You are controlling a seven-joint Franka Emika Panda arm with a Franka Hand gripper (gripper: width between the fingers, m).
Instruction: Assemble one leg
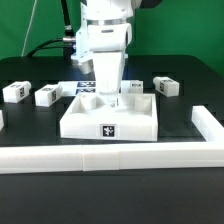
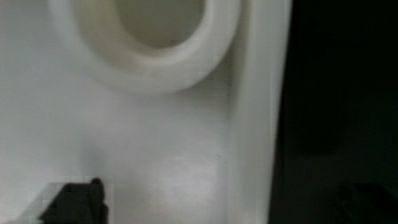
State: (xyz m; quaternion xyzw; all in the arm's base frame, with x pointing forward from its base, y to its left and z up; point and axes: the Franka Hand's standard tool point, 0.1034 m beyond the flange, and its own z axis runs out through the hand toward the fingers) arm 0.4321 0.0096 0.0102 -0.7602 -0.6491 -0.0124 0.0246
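The large white square panel lies in the middle of the table with a tag on its front wall. My gripper is lowered onto its far side. In the wrist view the panel's white surface with a round corner hole fills the left and middle of the picture. My gripper stands wide open over the panel's edge, one dark fingertip over the white surface and the other over the dark table. Four legs lie loose: two at the exterior view's left, one at its right and one behind the panel.
A long white border rail runs along the front of the table and turns back at the exterior view's right. The table top is black. A green backdrop and cables stand behind the arm.
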